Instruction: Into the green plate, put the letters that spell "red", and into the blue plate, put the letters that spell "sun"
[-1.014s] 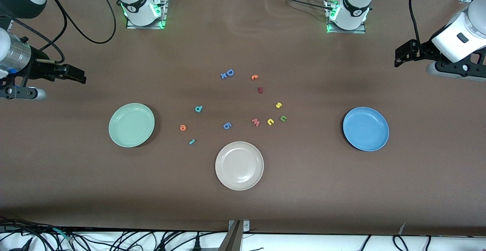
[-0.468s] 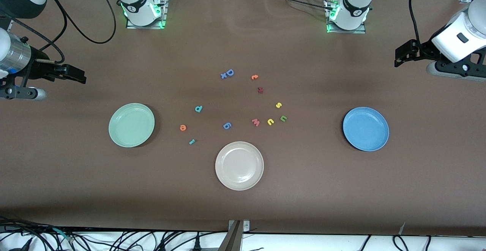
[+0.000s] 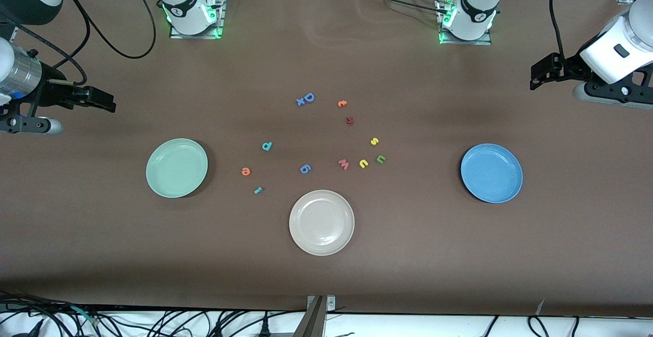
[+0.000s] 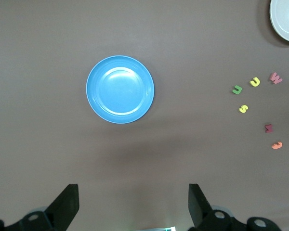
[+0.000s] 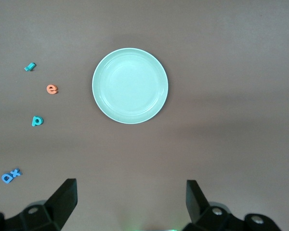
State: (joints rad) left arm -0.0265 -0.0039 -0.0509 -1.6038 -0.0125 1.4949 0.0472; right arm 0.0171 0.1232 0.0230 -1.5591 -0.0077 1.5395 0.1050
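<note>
Red letters: tiny foam orange "e" point(image 3: 246, 171), teal "d/p" piece point(image 3: 267, 146) and small teal "i" piece point(image 3: 258, 190) lie on the brown bench point(image 3: 326, 276) beside the round mint-green plate point(image 3: 176, 167).
Sun letters: yellow "s" point(image 3: 374, 141), yellow "u" point(image 3: 363, 163), olive "u" point(image 3: 380, 159), between the beige plate point(image 3: 321, 222) and the round blue plate point(image 3: 491, 173).
Left gripper point(image 3: 542, 74): raised over its bench end, jaws released, well apart from all letters.
Right gripper point(image 3: 100, 101): likewise over its own end, jaws released.

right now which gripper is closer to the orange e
Right. The right gripper hangs open over bare table at its own end, past the green plate from the orange e. The left gripper waits open at the other end, past the blue plate.
</note>
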